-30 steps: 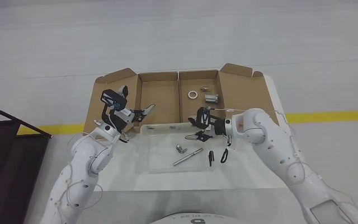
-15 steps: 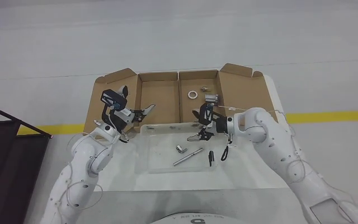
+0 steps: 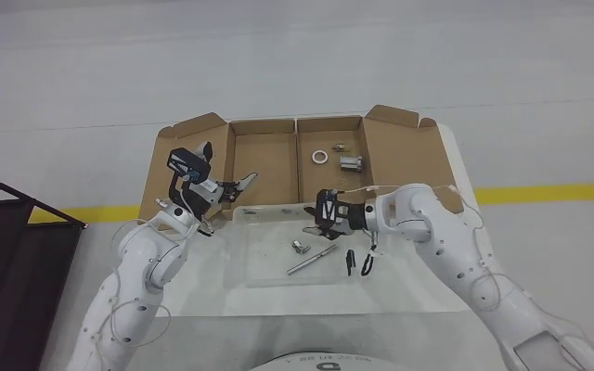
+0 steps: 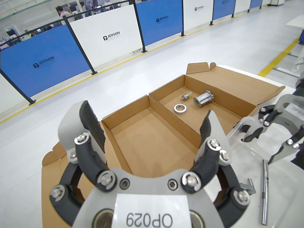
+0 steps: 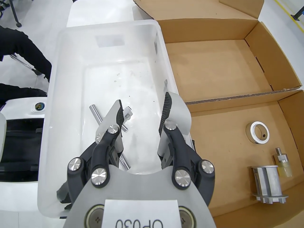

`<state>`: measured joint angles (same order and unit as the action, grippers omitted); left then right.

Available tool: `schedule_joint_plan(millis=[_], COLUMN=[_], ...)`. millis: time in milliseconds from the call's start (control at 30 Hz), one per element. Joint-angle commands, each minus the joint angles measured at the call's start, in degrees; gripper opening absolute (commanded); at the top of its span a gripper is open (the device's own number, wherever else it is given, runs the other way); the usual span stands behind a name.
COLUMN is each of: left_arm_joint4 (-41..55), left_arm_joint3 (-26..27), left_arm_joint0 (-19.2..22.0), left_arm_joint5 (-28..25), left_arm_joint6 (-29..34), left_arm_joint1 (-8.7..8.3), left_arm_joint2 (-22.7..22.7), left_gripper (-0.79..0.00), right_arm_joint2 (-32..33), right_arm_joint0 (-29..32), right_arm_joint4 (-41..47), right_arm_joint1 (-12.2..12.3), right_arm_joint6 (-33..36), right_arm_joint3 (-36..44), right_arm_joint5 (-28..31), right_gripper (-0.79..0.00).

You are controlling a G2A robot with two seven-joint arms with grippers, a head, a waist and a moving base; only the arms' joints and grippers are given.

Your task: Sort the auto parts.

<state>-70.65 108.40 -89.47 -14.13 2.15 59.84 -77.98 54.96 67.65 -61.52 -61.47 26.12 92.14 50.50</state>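
A clear plastic bin (image 3: 269, 278) holds a metal rod (image 3: 311, 260), a small metal fitting (image 3: 299, 247) and two black parts (image 3: 351, 262). My right gripper (image 3: 312, 219) hangs open over the bin's far side. In the right wrist view, its fingers (image 5: 143, 97) stand just above the fitting (image 5: 128, 113) and the rod (image 5: 95, 112). My left gripper (image 3: 243, 182) is open and holds nothing, over the near edge of the cardboard box's left compartment (image 3: 264, 167). The right compartment holds a metal ring (image 3: 318, 157), a small bolt piece (image 3: 339, 147) and a flanged hub (image 3: 350, 162).
The box's flaps (image 3: 190, 139) stand open on both sides. In the left wrist view, the left compartment (image 4: 147, 138) is bare between the left gripper (image 4: 146, 110) fingers, and the right gripper (image 4: 261, 138) is over the bin. The table edge lies just in front of the bin.
My right gripper has moved leftward and lower into the bin, nearer the small fitting. The left arm has kept still.
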Motion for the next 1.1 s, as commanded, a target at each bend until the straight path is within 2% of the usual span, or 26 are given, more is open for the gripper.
schedule_joint_plan(millis=[0,367,733,1067], left_arm_joint4=[0.0,0.0,0.0,0.0], left_arm_joint3=[0.0,0.0,0.0,0.0], left_arm_joint0=[0.0,0.0,0.0,0.0], left_arm_joint5=[0.0,0.0,0.0,0.0], left_arm_joint6=[0.0,0.0,0.0,0.0], left_arm_joint1=[0.00,0.00,0.00,0.00], left_arm_joint2=[0.0,0.0,0.0,0.0], left_gripper=[0.000,0.000,0.000,0.000], right_arm_joint2=[-0.3,-7.3,-14.3,-17.3], right_arm_joint0=[0.6,-2.4,-6.9,-8.5], right_arm_joint4=[-2.5,-5.8,-6.5,-7.8], right_arm_joint1=[0.1,-1.7,-4.0,-5.2], right_arm_joint6=[0.5,8.8,13.5,15.0], right_arm_joint3=[1.0,0.7,-3.2,-5.5], right_arm_joint5=[-1.5,-9.1,-10.1,-11.1], right_gripper=[-0.459,-0.437,-0.416,-0.422])
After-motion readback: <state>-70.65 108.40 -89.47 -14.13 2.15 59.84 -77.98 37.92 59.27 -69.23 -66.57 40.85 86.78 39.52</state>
